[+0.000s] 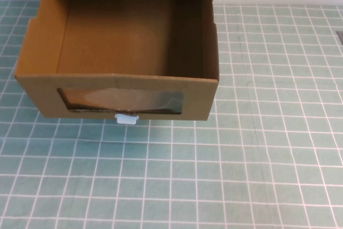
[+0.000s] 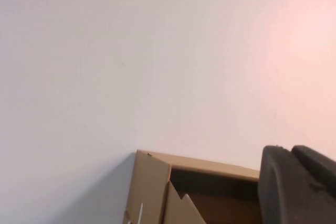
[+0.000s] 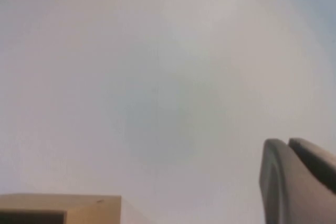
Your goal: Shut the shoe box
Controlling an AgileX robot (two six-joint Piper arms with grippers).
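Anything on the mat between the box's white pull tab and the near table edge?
No: in the high view, only bare mat lies between the shoe box pull tab and the near edge. Neither gripper shows there.

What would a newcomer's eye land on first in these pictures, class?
The shoe box dominates: its brown cardboard drawer is pulled out toward the camera, empty, with a clear window in front and a small white pull tab at the bottom edge. It sits on a green grid mat. Neither arm appears in the high view; the left gripper and right gripper show only in the wrist views.
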